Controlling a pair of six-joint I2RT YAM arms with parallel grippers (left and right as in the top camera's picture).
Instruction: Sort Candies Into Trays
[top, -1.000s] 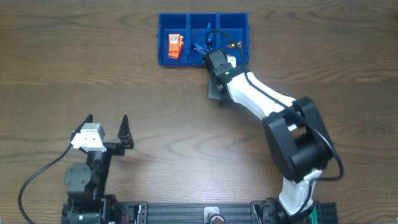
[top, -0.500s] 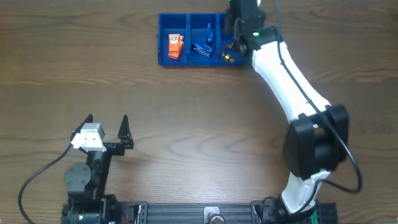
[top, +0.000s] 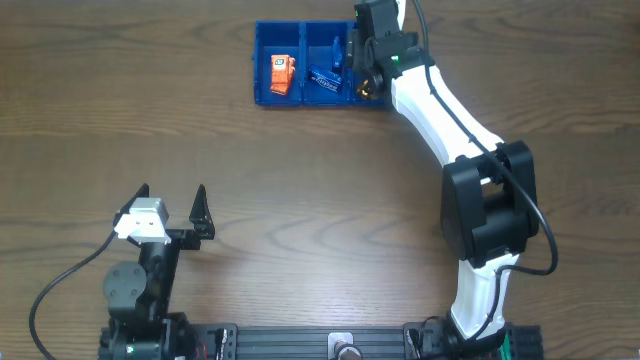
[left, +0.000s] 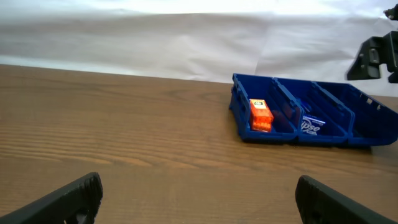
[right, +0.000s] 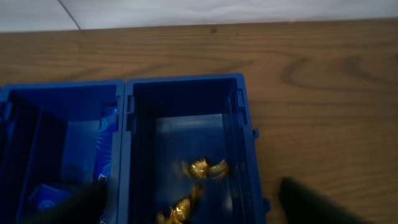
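Observation:
A blue three-compartment tray (top: 259, 62) stands at the table's far side. An orange candy (top: 281, 73) lies in its left bin and blue candies (top: 324, 78) in the middle bin. Gold candies (right: 206, 168) lie in the right bin of the tray (right: 186, 81), with blue wrappers (right: 104, 149) in the bin beside it. My right gripper (top: 366, 52) hangs over the right bin; in its wrist view the gripper (right: 189, 186) is open with nothing between its fingers. My left gripper (top: 172, 200) stands open near the front left, far from the tray (left: 239, 109) and orange candy (left: 261, 116).
Bare wooden table stretches between the tray and the arm bases. The right arm's white links (top: 445, 110) slant across the right half of the table. From the left wrist view, the right arm's gripper (left: 379, 56) shows above the tray's far end.
The right gripper has moved from just in front of the tray up and over its right bin, then edged slightly left. The left arm has stayed still.

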